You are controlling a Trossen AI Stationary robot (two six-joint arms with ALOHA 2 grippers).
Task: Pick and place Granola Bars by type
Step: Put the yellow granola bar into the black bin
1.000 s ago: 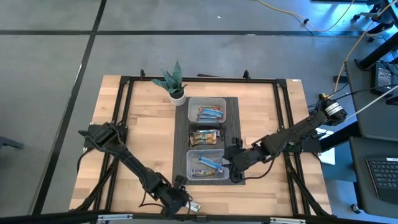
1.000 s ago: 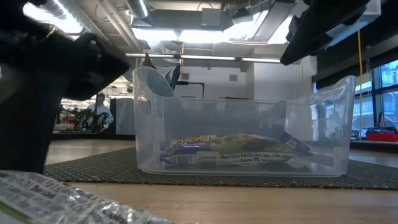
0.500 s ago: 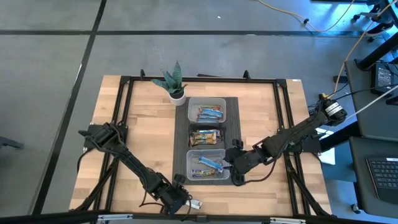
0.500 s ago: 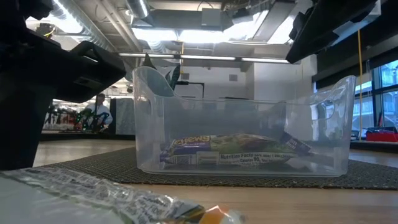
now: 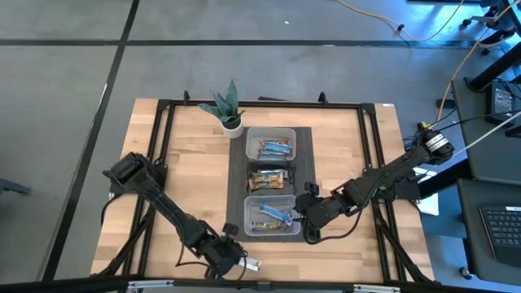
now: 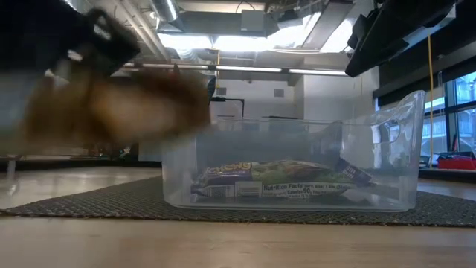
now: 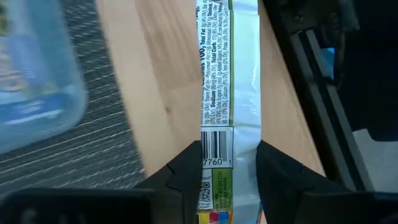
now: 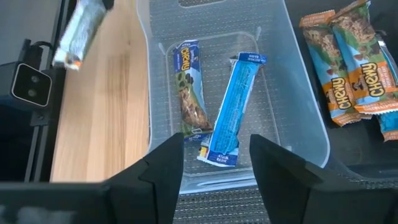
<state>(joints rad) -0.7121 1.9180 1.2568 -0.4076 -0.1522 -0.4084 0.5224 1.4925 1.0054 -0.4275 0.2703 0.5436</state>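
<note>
Left gripper [image 7: 227,167] holds a silver-white bar [image 7: 227,81], jaws clamped on it, beside the nearest bin [image 5: 249,218]. Right gripper [image 8: 216,163] hovers above that bin, jaws apart.

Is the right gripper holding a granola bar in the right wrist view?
No: the right gripper is open and empty above the clear bin, where a blue-wrapped bar and another bar lie.
</note>
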